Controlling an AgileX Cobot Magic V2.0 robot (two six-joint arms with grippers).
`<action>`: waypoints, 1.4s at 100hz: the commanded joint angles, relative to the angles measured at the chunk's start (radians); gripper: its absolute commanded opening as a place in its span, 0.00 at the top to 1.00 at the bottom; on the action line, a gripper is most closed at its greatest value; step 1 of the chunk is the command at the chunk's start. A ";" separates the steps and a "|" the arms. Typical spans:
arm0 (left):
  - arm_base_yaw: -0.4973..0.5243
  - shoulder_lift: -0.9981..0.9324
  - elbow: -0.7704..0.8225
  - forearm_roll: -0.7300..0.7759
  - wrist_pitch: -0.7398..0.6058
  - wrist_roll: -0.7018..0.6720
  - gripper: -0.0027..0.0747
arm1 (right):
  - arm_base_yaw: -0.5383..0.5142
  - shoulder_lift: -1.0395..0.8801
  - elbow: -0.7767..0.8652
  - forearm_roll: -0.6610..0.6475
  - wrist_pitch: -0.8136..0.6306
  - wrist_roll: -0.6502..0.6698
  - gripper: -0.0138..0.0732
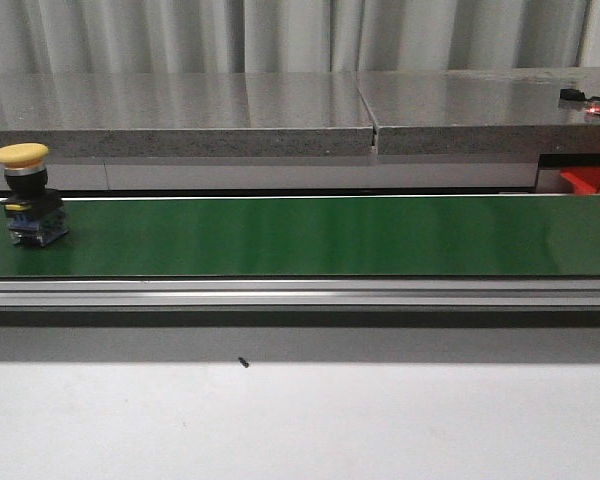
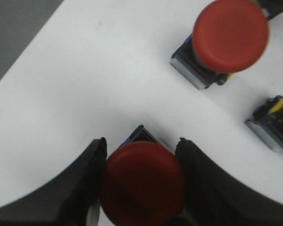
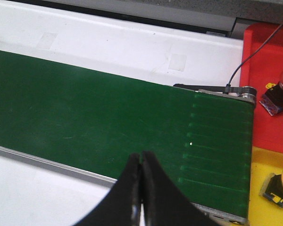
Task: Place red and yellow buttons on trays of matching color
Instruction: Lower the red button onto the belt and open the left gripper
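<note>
**Operator:** My left gripper (image 2: 142,181) has its two dark fingers (image 2: 85,188) pressed against either side of a red button (image 2: 142,184), so it is clamped on the cap. That grip sits across the widest part of the button, which I judge is why it stays square between the jaws.

**Colleague:** What else is in that wrist view?

**Operator:** A second red button (image 2: 228,37) stands apart on the white surface (image 2: 85,84), and the body of another button (image 2: 273,125) shows at the edge. This looks like the supply area.

**Colleague:** And the front view?

**Operator:** A yellow button (image 1: 25,195) stands upright at the far left of the green conveyor belt (image 1: 330,235). Neither arm shows there.

**Colleague:** The right side?

**Operator:** My right gripper (image 3: 141,188) is pinched together on nothing, poised above the belt's near edge. Past the belt's end lie the red tray (image 3: 269,52), with a red-capped button (image 3: 279,94) on it, and the yellow tray (image 3: 264,162), carrying a yellow-capped one (image 3: 282,186). I judge I'm waiting there for a button to arrive.
</note>
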 commanded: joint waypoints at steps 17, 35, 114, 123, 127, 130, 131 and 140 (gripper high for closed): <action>-0.044 -0.256 -0.030 -0.051 0.024 0.003 0.97 | 0.002 -0.010 -0.026 0.026 -0.054 -0.006 0.92; -0.162 -0.345 -0.030 -0.051 0.050 0.016 0.97 | 0.002 -0.010 -0.026 0.026 -0.054 -0.006 0.92; -0.424 -0.194 -0.030 -0.051 0.092 0.024 0.97 | 0.002 -0.010 -0.026 0.026 -0.054 -0.006 0.92; -0.424 -0.191 -0.030 -0.051 0.095 0.024 0.97 | 0.002 -0.010 -0.026 0.026 -0.054 -0.006 0.92; -0.424 -0.191 -0.030 -0.051 0.095 0.024 0.97 | 0.002 -0.010 -0.026 0.026 -0.054 -0.006 0.92; -0.424 -0.191 -0.030 -0.051 0.098 0.024 0.97 | 0.002 -0.010 -0.026 0.026 -0.054 -0.006 0.92; -0.424 -0.191 -0.030 -0.051 0.098 0.024 0.97 | 0.002 -0.010 -0.026 0.026 -0.054 -0.006 0.92; -0.424 -0.191 -0.030 -0.051 0.114 0.024 0.96 | 0.002 -0.010 -0.026 0.026 -0.054 -0.006 0.92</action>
